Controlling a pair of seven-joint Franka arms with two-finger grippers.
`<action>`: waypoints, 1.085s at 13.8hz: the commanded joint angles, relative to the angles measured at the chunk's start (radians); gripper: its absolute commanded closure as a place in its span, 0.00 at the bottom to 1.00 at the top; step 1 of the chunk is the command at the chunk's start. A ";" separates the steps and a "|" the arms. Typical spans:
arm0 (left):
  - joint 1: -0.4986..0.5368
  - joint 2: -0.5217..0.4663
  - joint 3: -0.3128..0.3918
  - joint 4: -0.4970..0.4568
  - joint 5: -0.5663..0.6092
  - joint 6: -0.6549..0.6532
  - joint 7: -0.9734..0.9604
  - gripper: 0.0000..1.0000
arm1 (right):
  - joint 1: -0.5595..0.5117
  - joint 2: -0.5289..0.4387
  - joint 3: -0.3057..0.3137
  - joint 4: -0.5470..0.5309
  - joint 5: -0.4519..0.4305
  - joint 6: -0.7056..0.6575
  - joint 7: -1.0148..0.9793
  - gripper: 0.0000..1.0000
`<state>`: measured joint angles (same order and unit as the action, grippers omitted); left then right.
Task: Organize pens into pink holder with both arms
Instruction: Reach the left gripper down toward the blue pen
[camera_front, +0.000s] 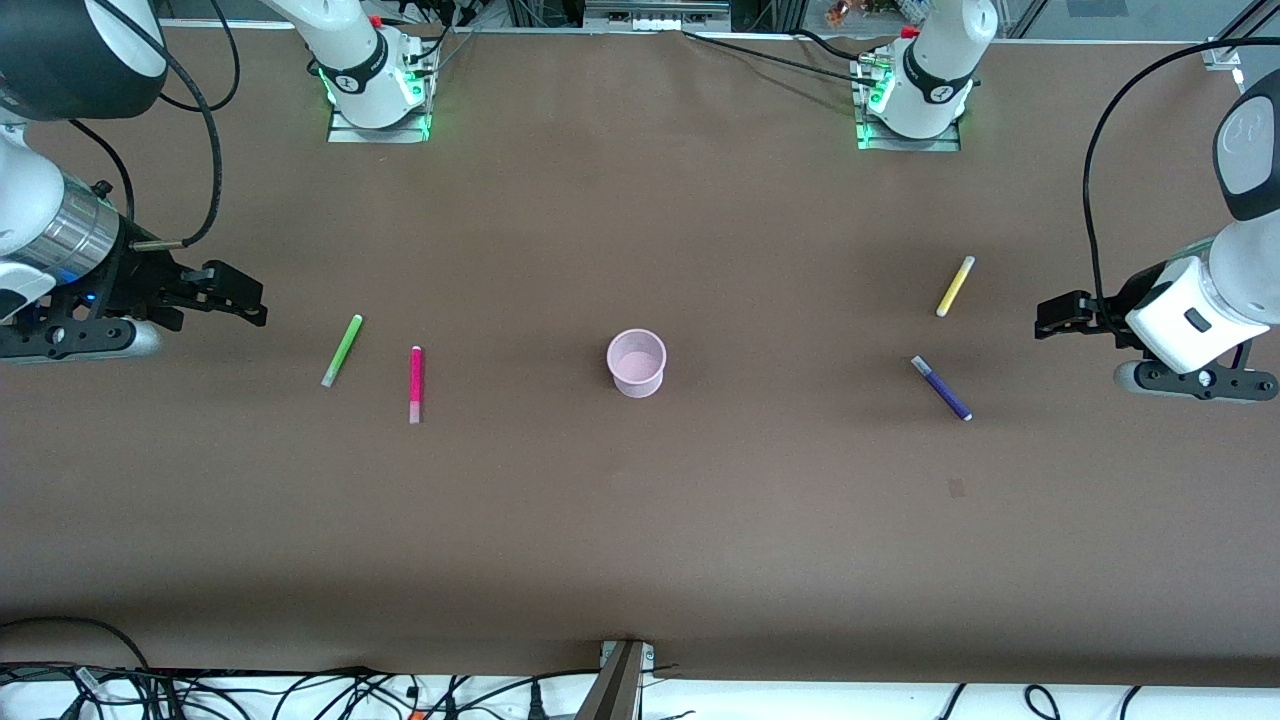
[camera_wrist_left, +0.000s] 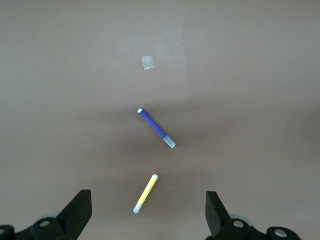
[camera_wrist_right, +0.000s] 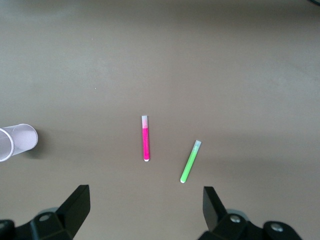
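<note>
Nothing is picked up yet: all four pens lie flat on the desk (camera_front: 640, 560), the pink holder (camera_front: 636, 362) upright mid-desk. The left gripper (camera_front: 1062, 316) hangs spread near the yellow pen (camera_front: 955, 286) and purple pen (camera_front: 941, 388); the right gripper (camera_front: 232, 296) hangs spread near the green pen (camera_front: 342, 350) and pink pen (camera_front: 415, 384). Next, probably, each drops onto a pen.

Two white arms (camera_front: 1240, 270) with glossy rounded shells and black joint bands. Round white bases (camera_front: 925, 95) on metal plates, lit green at the foot, red tabs above. Right arm (camera_front: 40, 235) with a brushed silver wrist ring and a small blue light. Black cables (camera_front: 1095, 200) looping along both. Black grippers: left gripper (camera_front: 1050, 315), right gripper (camera_front: 250, 300), wedge-shaped fingers (camera_wrist_left: 80, 212), grey-screwed mounts.
</note>
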<state>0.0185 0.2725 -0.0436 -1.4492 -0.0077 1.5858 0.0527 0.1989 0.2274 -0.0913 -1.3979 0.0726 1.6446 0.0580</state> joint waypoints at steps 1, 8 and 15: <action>0.000 -0.001 0.001 0.010 -0.017 -0.014 0.024 0.00 | -0.003 -0.005 0.004 0.005 0.003 -0.005 -0.015 0.00; 0.015 0.048 0.004 0.012 -0.021 -0.004 0.019 0.00 | -0.001 -0.005 0.004 0.005 0.003 -0.006 -0.014 0.00; 0.040 0.171 0.013 -0.016 -0.024 0.146 -0.296 0.00 | 0.007 -0.005 0.010 0.007 0.006 0.000 -0.012 0.00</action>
<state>0.0433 0.4162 -0.0346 -1.4589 -0.0141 1.6837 -0.1258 0.2026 0.2274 -0.0836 -1.3978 0.0728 1.6460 0.0580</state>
